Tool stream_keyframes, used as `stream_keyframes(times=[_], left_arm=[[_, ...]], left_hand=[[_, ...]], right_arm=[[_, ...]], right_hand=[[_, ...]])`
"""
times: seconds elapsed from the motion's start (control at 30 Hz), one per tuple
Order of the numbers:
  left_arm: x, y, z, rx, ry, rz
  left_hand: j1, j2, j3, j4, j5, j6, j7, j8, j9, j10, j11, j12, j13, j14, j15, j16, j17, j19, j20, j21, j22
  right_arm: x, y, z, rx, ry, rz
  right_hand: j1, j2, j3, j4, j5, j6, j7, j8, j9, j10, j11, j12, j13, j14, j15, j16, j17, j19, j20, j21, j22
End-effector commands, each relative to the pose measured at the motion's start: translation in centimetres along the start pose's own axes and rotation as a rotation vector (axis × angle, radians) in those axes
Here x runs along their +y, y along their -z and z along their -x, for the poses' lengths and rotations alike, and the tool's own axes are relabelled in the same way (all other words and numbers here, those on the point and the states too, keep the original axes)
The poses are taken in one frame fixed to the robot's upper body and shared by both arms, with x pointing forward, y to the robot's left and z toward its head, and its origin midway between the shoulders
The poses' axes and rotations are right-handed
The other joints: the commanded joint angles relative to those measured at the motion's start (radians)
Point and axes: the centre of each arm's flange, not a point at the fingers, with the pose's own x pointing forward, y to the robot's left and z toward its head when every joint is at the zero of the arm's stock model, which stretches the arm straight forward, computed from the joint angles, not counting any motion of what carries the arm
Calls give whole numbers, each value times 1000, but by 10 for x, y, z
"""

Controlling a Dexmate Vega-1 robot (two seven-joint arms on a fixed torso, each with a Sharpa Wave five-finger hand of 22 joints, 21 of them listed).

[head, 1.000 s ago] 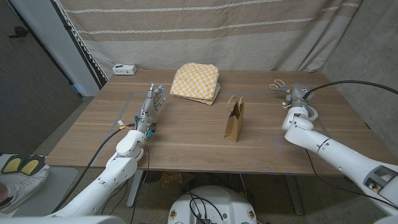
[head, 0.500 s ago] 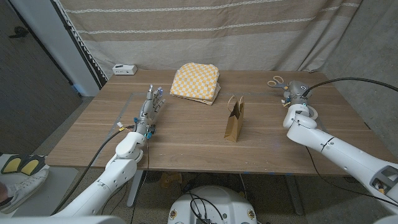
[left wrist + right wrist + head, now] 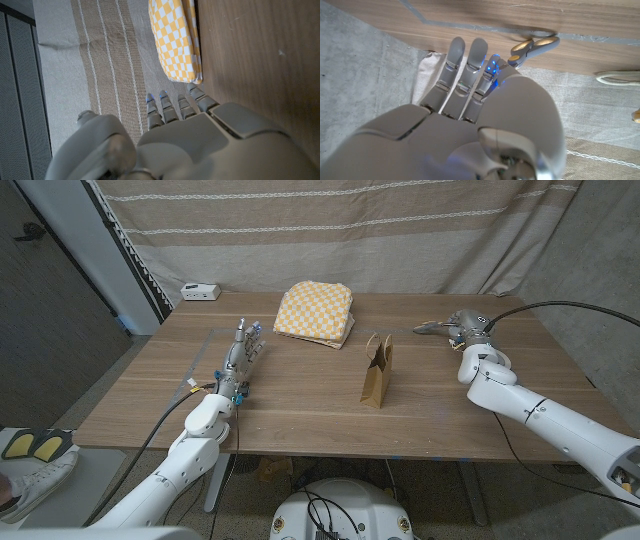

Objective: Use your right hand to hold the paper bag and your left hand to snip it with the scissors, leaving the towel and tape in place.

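Wooden bench (image 3: 300,395) spread beneath everything. Yellow-and-white checked towel (image 3: 316,311) folded near the far edge, centre. Brown paper bag (image 3: 378,370) upright with handles up, in front of the towel and well apart from both hands. Left hand (image 3: 240,360) standing on the bench's left side with fingers (image 3: 170,106) straight, spread slightly, holding nothing, aimed toward the towel. Right hand (image 3: 468,330) at the far right of the bench, fingers (image 3: 465,70) closed on the scissors. Scissors (image 3: 532,48) held above the wood in those fingers, grey-and-tan handles visible. Small white box (image 3: 200,291) at the far-left corner.
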Motion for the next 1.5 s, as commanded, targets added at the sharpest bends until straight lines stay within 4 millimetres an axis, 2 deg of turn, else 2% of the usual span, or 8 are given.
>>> stream_keyframes(times=[0.03,0.2,0.47,0.73,0.8,1.0,1.13,1.5], left_arm=[[2,1,3,7,0,4],[1,2,4,11,4,6],[-3,3,4,13,14,7],[-7,4,3,24,29,7],[-8,5,3,26,33,6],[-10,7,3,33,41,8],[-10,7,3,36,42,7],[-9,8,2,41,43,11]], left_hand=[[-3,7,-2,7,-5,9,-1,-1,4,9,0,4,1,5,-130,4,2,-1,-117,3,3],[-3,7,-2,8,-5,9,0,0,4,9,1,4,1,5,-130,4,2,0,-117,4,3],[-4,8,-2,8,-6,10,1,0,4,10,1,4,1,7,-130,5,2,0,-117,4,3],[-4,8,-2,9,-7,13,0,0,4,15,0,6,1,8,-130,5,2,1,-116,4,3],[-5,8,-2,9,-8,14,0,0,4,15,0,6,1,8,-130,5,2,1,-116,4,3],[-6,9,-3,10,-8,22,-2,3,4,16,0,6,1,10,-130,5,2,1,-116,4,3],[-7,9,-3,10,-9,30,-4,6,4,15,-1,6,1,11,-130,6,2,1,-115,4,3],[-11,9,-4,13,-11,47,0,11,4,20,3,7,1,12,-128,6,2,0,-115,4,3]], right_arm=[[7,1,-1,6,-50,-39],[7,3,1,19,-35,-48],[8,7,4,30,-13,-44],[9,9,4,35,-16,-35],[9,9,4,37,-28,-33],[11,10,3,54,-40,-19],[12,11,3,60,-40,-23],[14,9,1,75,-47,-11]], right_hand=[[-4,1,129,114,-1,19,1,0,1,22,12,57,526,-5,-55,7,-3,1,-147,20,0],[-3,-7,115,92,-5,21,-12,-15,-11,50,29,33,462,-31,-56,-8,-38,-14,-147,50,-3],[8,-27,58,35,-2,-33,-19,-27,-46,105,44,11,374,-41,-58,-9,-80,-32,-147,102,-10],[18,-19,5,-5,15,-247,-36,-30,-71,140,37,-26,271,-24,-59,1,-126,-45,-146,177,-30],[23,-17,0,-10,19,-290,-39,-22,-60,139,38,-26,270,-20,-59,6,-130,-49,-146,192,-35],[30,-13,-4,-15,26,-273,-42,16,-25,138,39,-29,266,-20,-59,3,-146,-54,-145,219,-46],[36,-14,-10,-18,31,-224,-36,74,31,139,37,-35,262,-16,-60,1,-158,-59,-145,246,-61],[46,-8,-10,-12,40,-265,-38,154,169,136,36,-46,263,-7,-60,-2,-172,-60,-144,293,-100]])
